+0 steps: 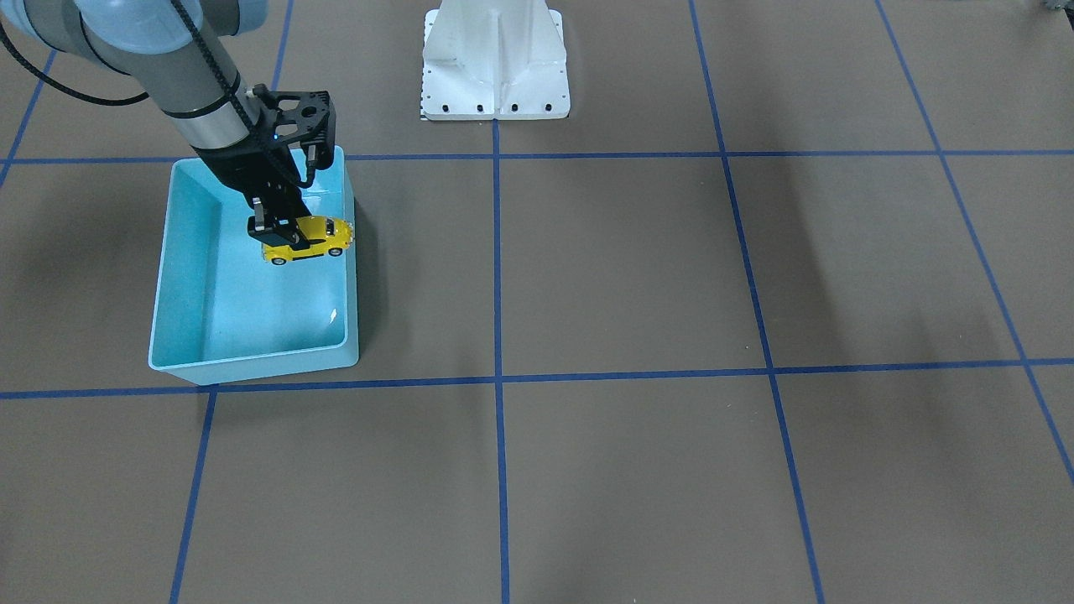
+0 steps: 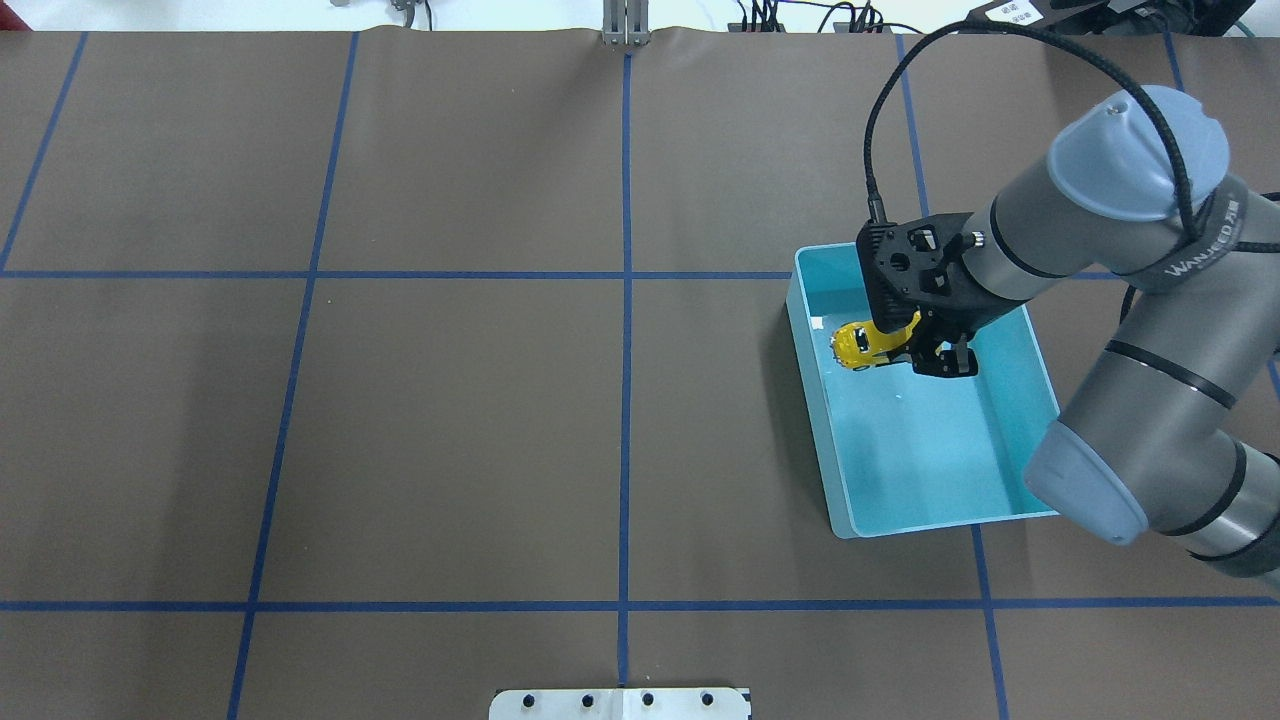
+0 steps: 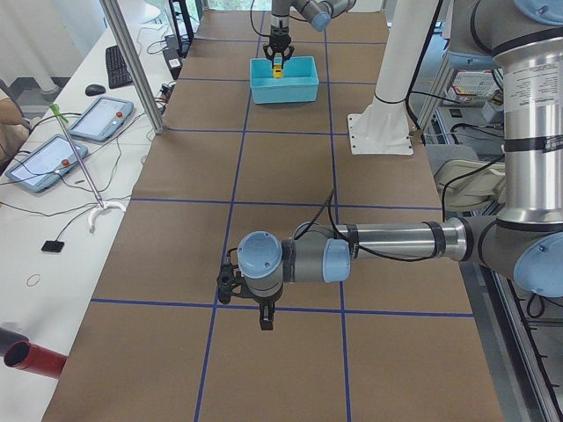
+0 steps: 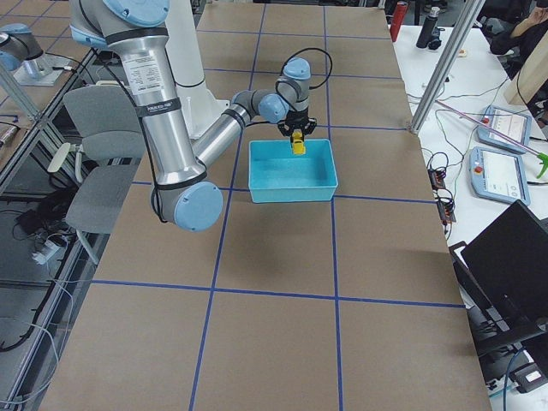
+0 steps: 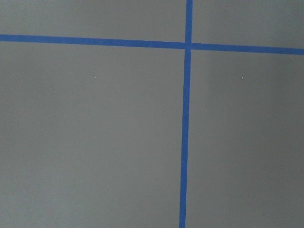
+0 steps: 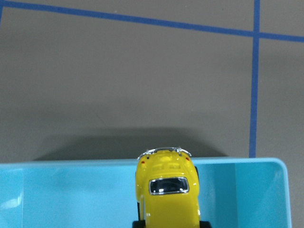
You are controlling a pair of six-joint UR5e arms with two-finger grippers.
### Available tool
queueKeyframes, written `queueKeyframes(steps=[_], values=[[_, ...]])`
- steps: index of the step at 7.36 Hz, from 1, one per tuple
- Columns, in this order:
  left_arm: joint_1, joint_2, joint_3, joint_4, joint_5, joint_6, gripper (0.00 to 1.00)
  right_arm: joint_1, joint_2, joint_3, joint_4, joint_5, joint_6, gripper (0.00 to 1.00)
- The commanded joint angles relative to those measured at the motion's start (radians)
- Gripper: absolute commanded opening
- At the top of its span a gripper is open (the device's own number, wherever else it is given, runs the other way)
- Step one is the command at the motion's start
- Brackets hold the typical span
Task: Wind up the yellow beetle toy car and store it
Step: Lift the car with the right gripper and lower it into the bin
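Setting: robotics laboratory, test cell.
- Table (image 2: 450, 420): long, covered in brown sheet, marked off in squares with blue tape lines (image 2: 625, 400).
- Two grey industrial robot arms, left arm (image 3: 369, 251) and right arm (image 2: 1130, 330), mounted on a white pedestal (image 1: 495, 67) bolted at the table's edge.
- Side bench: two handheld control tablets (image 3: 98, 119), keyboard (image 3: 117, 63), mouse (image 3: 95, 89), laptop (image 4: 514, 265), loose cables (image 4: 441, 184).
- Metal post (image 3: 132, 61) rising from the table edge.
- Office chair (image 4: 94, 163) behind the robot.

Brown table mat (image 2: 450, 420) with blue tape grid (image 2: 625, 400); white side desk (image 3: 35, 220) with tablets (image 3: 101, 119), keyboard (image 3: 117, 63).
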Motion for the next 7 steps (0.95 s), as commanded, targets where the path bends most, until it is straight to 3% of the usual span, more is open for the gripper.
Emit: queueKeyframes(steps=[1, 3, 6, 7], values=[[0.0, -0.001, -0.001, 0.0, 0.0, 0.0, 1.0, -0.001, -0.083, -0.02, 0.073, 0.009, -0.027, 0.0], [0.0, -0.001, -0.001, 0.0, 0.0, -0.002, 1.0, -0.024, -0.092, -0.107, 0.128, 0.006, -0.029, 0.0], [0.0, -0.001, 0.001, 0.0, 0.0, -0.006, 1.0, -0.056, -0.092, -0.134, 0.135, 0.006, -0.019, 0.0], [0.0, -0.001, -0.001, 0.0, 0.0, -0.006, 1.0, -0.061, -0.091, -0.138, 0.135, 0.006, -0.016, 0.3]])
